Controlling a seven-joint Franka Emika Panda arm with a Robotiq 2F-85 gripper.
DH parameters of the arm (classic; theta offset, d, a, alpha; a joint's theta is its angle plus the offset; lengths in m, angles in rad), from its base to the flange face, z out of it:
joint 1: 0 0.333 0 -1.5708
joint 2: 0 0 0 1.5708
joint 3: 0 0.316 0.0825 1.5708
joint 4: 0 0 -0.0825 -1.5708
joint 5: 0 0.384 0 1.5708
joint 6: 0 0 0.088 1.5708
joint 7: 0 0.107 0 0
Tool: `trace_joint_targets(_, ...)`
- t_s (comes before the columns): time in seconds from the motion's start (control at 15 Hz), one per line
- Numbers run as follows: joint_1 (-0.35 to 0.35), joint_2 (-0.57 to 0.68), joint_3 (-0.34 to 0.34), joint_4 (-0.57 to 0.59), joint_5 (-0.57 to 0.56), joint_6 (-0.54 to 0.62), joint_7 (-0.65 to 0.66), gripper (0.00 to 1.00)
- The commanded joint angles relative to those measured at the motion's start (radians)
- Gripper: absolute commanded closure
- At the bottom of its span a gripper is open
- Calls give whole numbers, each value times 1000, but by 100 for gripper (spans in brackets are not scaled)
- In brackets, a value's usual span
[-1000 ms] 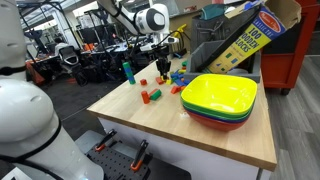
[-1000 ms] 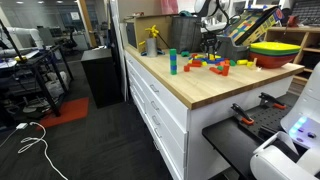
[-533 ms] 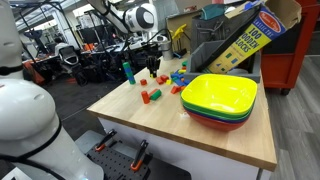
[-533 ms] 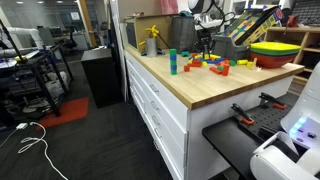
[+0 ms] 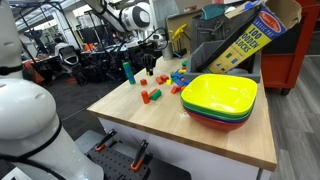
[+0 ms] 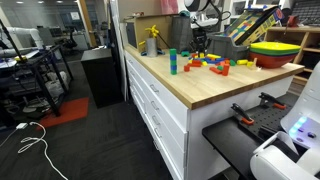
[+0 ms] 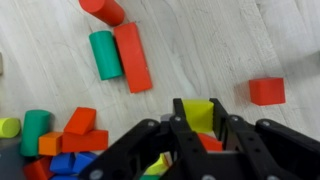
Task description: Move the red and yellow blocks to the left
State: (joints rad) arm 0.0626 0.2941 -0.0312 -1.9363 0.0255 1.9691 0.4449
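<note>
We log even overhead indoor light in both exterior views, coarse and soft in detail, faint shadow under the bowls (image 5: pixel 222 97) at 6 o'clock; wrist view bright, the gripper (image 7: pixel 200 118) dark, blurred at 6 o'clock.

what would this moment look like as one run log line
end effector: shut on yellow block | red block: lying on table, apart from end effector

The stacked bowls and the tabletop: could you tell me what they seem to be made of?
Stacked bowls: probably plastic, smooth and slightly glossy, in uniform bright yellow, green and red. Tabletop: apparently pale wood with a matte finish; the wrist view shows grain streaks.
</note>
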Motion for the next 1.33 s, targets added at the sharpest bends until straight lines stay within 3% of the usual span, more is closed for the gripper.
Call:
trace_joint_targets(0.0,1,-9,13,27,29,-30,-7,93)
trace_joint_targets(1.27,51,14,71,9,76,111,-27,93)
